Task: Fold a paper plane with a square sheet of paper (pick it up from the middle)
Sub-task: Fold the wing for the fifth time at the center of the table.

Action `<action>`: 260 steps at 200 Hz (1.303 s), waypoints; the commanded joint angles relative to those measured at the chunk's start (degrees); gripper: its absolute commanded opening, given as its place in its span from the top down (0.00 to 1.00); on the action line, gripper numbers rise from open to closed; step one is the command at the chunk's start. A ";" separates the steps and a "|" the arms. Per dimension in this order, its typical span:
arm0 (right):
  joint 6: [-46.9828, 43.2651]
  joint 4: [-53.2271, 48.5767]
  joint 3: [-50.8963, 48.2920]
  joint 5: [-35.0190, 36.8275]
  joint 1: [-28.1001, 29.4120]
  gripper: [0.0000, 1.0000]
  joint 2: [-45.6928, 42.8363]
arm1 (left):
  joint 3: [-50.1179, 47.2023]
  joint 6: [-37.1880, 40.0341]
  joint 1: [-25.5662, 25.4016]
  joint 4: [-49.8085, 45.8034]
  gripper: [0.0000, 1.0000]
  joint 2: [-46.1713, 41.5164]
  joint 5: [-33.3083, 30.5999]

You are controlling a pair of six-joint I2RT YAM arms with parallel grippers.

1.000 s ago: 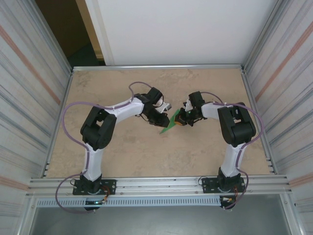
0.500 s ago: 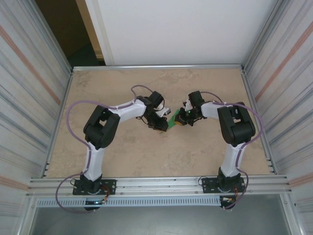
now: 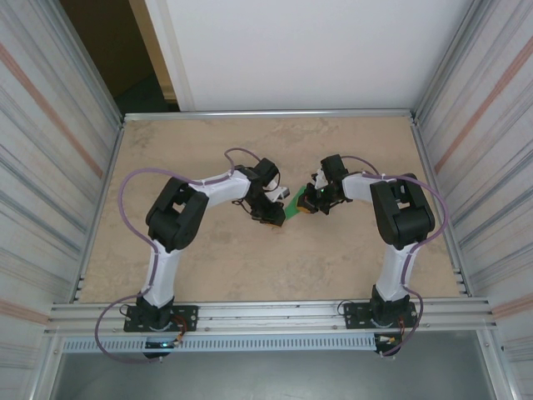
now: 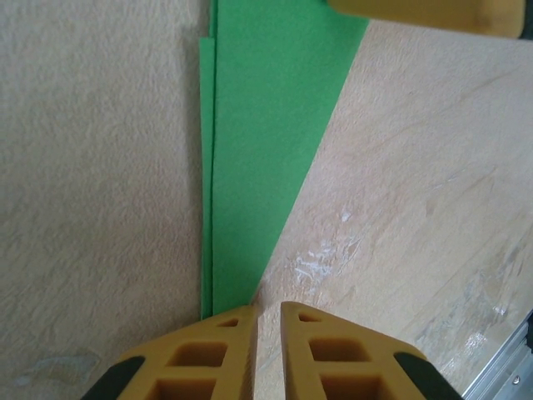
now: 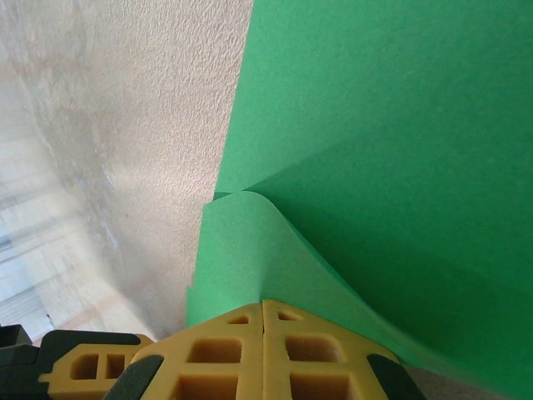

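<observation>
The green sheet of paper (image 3: 291,213) lies mid-table, folded into a narrow tapering dart-like shape (image 4: 258,150). My left gripper (image 3: 281,214) sits over its pointed end. In the left wrist view the left gripper (image 4: 268,312) is all but shut, with a thin slit showing bare table, and the paper's tip runs under the left fingertip (image 4: 237,321). My right gripper (image 3: 305,203) is at the paper's other end. In the right wrist view the right gripper (image 5: 264,304) is shut on a raised, curling flap of the paper (image 5: 241,250). One of its yellow fingers (image 4: 425,12) shows at the top of the left wrist view.
The tan table (image 3: 208,258) is fenced by a metal rail at the near edge (image 3: 266,312) and corrugated walls left (image 3: 50,167) and right (image 3: 491,167). Both arms reach inward and meet near the middle.
The left gripper has come down over the paper's pointed end, covering most of the green seen earlier. The right gripper has stayed put, still pinching the flap.
</observation>
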 commanded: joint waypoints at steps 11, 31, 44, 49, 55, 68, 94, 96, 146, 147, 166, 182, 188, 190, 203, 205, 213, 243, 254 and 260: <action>-1.24 -7.21 -2.07 10.64 0.04 0.97 5.10 | -1.38 0.45 1.11 -0.96 0.83 0.25 -0.26; -1.41 -7.32 -1.91 10.59 -0.01 0.97 5.36 | -2.03 0.58 1.59 -0.51 0.83 -0.79 0.95; -1.42 -7.39 -1.86 10.63 0.06 0.97 5.38 | -2.02 0.87 1.61 -0.13 0.83 -0.89 2.01; -1.42 -7.45 -1.85 10.59 0.01 0.97 5.49 | -1.85 0.90 1.55 0.20 0.83 -2.42 2.53; -1.42 -7.40 -1.84 10.63 0.05 0.97 5.50 | -1.80 0.72 1.55 0.72 0.83 -3.10 3.32; -1.42 -7.46 -1.65 10.64 0.07 0.97 5.60 | -1.83 0.26 1.37 2.65 0.83 -4.29 4.80; -1.33 -7.53 -1.60 10.63 0.08 0.97 5.72 | -1.26 -1.52 0.97 6.58 0.82 -4.07 6.12; -1.33 -7.50 -1.53 10.57 -0.02 0.97 5.78 | -1.09 -1.56 0.94 6.62 0.82 -3.82 6.09; -1.50 -7.91 -1.25 10.47 0.13 0.97 6.37 | 7.14 0.13 -0.21 3.09 0.84 4.26 3.81; -1.46 -7.92 -1.25 10.47 0.13 0.97 6.35 | 7.31 0.20 -0.21 3.00 0.84 4.42 3.76; -1.66 -8.32 -1.01 10.61 0.04 0.97 6.64 | 8.85 1.08 -0.26 1.62 0.86 6.29 2.87; -1.94 -8.90 -0.72 10.89 0.00 0.97 6.84 | 8.63 2.04 -0.16 0.68 0.88 6.76 1.57; -2.14 -9.30 -0.52 11.13 -0.02 0.97 7.02 | 8.18 2.45 -0.06 0.47 0.89 6.77 1.51; -2.17 -9.43 -0.47 11.16 -0.06 0.97 7.10 | 8.00 2.62 0.07 0.39 0.89 6.74 1.51; -2.76 -10.46 0.02 11.62 -0.05 0.98 7.61 | 6.41 2.97 0.68 0.45 0.90 6.31 1.53; -2.85 -10.58 0.06 11.68 -0.05 0.98 7.68 | 6.17 3.06 0.78 0.45 0.90 6.18 1.56; -3.12 -10.86 0.13 11.83 -0.13 0.98 7.82 | 4.94 3.36 1.22 0.54 0.91 5.67 1.68; -3.44 -11.40 0.19 12.26 -0.40 0.98 7.94 | 0.54 4.00 1.98 0.39 0.93 2.51 1.98; -3.53 -11.37 0.27 12.23 -0.41 0.98 7.92 | -1.52 4.13 1.92 0.07 0.93 0.80 1.88; -3.52 -11.46 0.35 12.18 -0.38 0.98 7.91 | -2.64 4.29 1.93 -0.43 0.93 -0.08 1.36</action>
